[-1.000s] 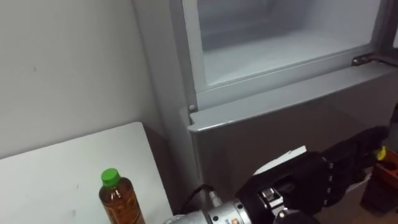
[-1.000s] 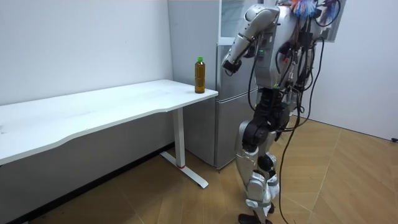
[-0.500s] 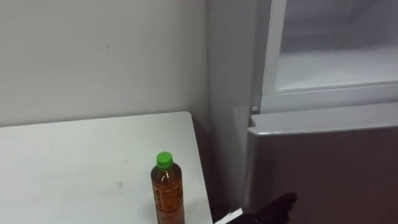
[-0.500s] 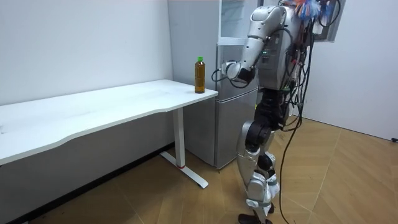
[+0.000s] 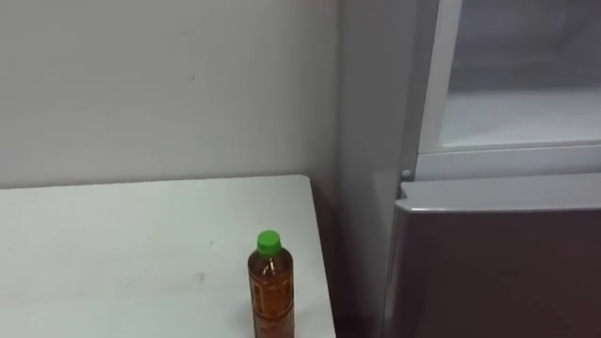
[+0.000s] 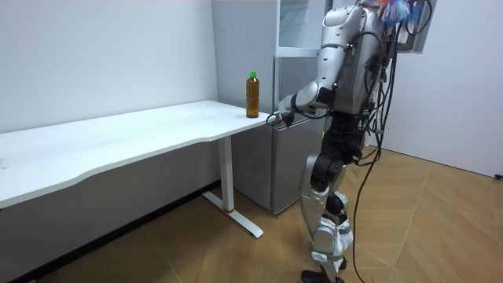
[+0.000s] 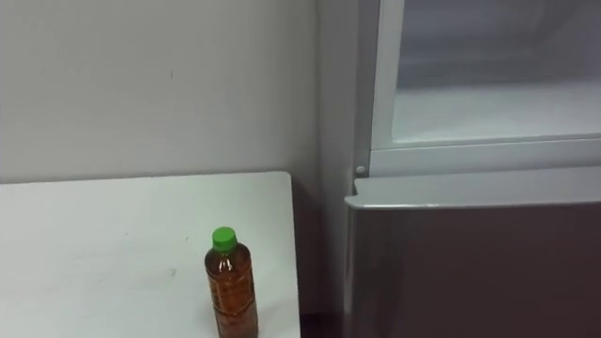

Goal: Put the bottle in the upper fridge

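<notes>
The left hand point(image 6: 280, 118) has dropped from in front of the fridge point(image 5: 498, 263) to just off the right end of the table point(image 5: 113, 253). I cannot tell how its fingers are set. The bottle point(image 5: 270, 291) stands upright and untouched near that corner. Farther right, the upper compartment point(image 5: 526, 113) is open, so a grasp looks next.
</notes>
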{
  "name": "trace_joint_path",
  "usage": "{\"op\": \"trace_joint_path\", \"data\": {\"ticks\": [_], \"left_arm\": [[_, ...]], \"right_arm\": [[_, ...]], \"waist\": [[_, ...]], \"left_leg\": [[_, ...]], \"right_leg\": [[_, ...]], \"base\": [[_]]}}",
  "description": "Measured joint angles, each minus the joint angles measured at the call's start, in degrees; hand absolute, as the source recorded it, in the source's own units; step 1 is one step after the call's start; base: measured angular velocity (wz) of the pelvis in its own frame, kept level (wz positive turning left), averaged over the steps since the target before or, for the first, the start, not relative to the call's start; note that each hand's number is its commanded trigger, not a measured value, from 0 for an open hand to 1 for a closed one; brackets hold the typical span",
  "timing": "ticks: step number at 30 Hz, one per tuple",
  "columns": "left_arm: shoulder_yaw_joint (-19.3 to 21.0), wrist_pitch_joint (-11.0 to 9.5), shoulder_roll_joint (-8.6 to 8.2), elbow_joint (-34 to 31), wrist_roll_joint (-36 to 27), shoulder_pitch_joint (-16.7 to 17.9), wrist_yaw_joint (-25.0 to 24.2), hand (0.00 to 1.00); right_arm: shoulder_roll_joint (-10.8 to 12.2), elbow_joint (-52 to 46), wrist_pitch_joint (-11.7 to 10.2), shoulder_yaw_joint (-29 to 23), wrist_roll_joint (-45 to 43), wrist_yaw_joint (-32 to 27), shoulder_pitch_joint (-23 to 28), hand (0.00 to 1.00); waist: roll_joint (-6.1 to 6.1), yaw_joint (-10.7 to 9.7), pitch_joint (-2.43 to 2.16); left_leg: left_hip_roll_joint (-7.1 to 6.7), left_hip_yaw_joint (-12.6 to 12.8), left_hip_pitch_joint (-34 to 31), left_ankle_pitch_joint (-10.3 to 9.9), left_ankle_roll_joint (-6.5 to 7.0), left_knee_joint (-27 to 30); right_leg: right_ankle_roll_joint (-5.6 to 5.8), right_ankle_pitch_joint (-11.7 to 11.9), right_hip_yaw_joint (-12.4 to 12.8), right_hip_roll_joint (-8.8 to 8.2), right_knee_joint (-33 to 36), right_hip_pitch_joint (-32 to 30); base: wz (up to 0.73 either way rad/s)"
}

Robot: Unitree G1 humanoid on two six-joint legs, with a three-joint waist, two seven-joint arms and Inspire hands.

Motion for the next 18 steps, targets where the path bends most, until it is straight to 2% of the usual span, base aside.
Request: {"op": "trace_joint_path", "data": {"ticks": [2,4,5,6,9,11,12,13,14,18], "left_arm": [[0.32,-0.27,0.05,3.85,2.21,0.11,1.0,0.0],[0.82,-1.85,-0.12,10.16,2.71,0.35,2.24,0.0],[1.92,-2.35,-0.46,14.71,3.32,1.08,3.6,0.0],[3.14,-2.66,-0.59,18.52,3.74,1.87,5.2,0.0],[6.1,-3.86,-0.85,25.04,3.75,3.33,8.12,0.0],[9.12,-6.48,-1.43,32.16,3.62,4.71,11.34,0.0],[9.8,-6.77,-1.59,33.66,3.61,4.98,12.14,0.0],[11.41,-7.03,-2.19,35.98,3.57,5.86,13.63,0.0],[13.49,-7.51,-2.84,38.24,3.53,6.52,14.73,0.0],[19.33,-9.31,-5.06,45.14,3.53,6.97,17.84,0.0]], "right_arm": [[0.06,-0.22,0.01,0.0,-0.16,-0.32,0.17,0.0],[0.02,-1.7,-0.03,0.03,-0.06,-0.35,1.21,0.0],[0.16,-2.25,-0.39,0.02,-0.11,-0.4,1.95,0.0],[0.3,-2.38,-0.66,-0.01,-0.32,-0.56,2.39,0.0],[0.11,-3.69,-0.81,-0.05,-0.24,-0.83,4.0,0.0],[0.17,-3.98,-1.27,-0.08,-0.09,-1.07,4.64,0.0],[0.17,-4.09,-1.38,-0.1,-0.1,-1.06,4.77,0.0],[0.17,-4.24,-2.01,-0.24,-0.23,-1.05,5.23,0.0],[0.17,-4.26,-2.35,-0.74,-0.35,-1.0,5.64,0.0],[0.46,-4.08,-2.66,-2.73,-0.41,-1.11,6.62,0.0]], "waist": [[-0.43,1.21,-0.06],[-0.78,1.63,-0.25],[-0.86,1.69,-0.72],[-0.92,1.97,-0.91],[-1.31,2.74,-0.78],[-1.03,3.07,-0.63],[-1.04,3.07,-0.62],[-0.66,3.08,-0.4],[-0.41,3.3,-0.55],[-0.23,4.22,-0.67]], "left_leg": [[0.0,0.01,-0.08,0.02,-0.04,0.03],[0.0,-0.13,-0.07,0.07,-0.1,0.08],[0.0,-0.38,-0.02,0.09,-0.14,0.12],[0.02,-0.62,0.04,0.09,-0.15,0.19],[-0.02,-0.65,0.2,0.09,-0.15,0.17],[-0.11,-0.79,0.28,0.07,-0.14,-0.31],[-0.14,-0.79,0.38,0.06,-0.13,-0.56],[-0.21,-0.8,0.54,0.06,-0.12,-0.93],[-0.24,-0.79,0.66,0.04,-0.1,-0.97],[-0.32,-0.88,1.08,0.05,-0.08,-1.03]], "right_leg": [[0.0,0.0,0.06,0.04,0.03,-0.27],[0.0,0.0,-0.03,0.06,0.05,0.28],[-0.01,-0.02,-0.09,0.09,0.12,0.43],[-0.01,-0.02,-0.12,0.12,0.15,0.51],[0.0,0.0,-0.1,0.11,0.14,0.48],[0.06,0.04,-0.03,0.09,0.14,0.45],[0.08,0.06,0.01,0.09,0.14,0.47],[0.1,0.07,0.18,0.1,0.13,0.4],[0.11,0.07,0.32,0.09,0.2,0.45],[0.13,0.09,0.8,0.16,0.24,0.9]], "base": [[0.0],[0.02],[0.06],[0.03],[0.0],[0.0],[0.0],[-0.04],[-0.05],[-0.03]]}}
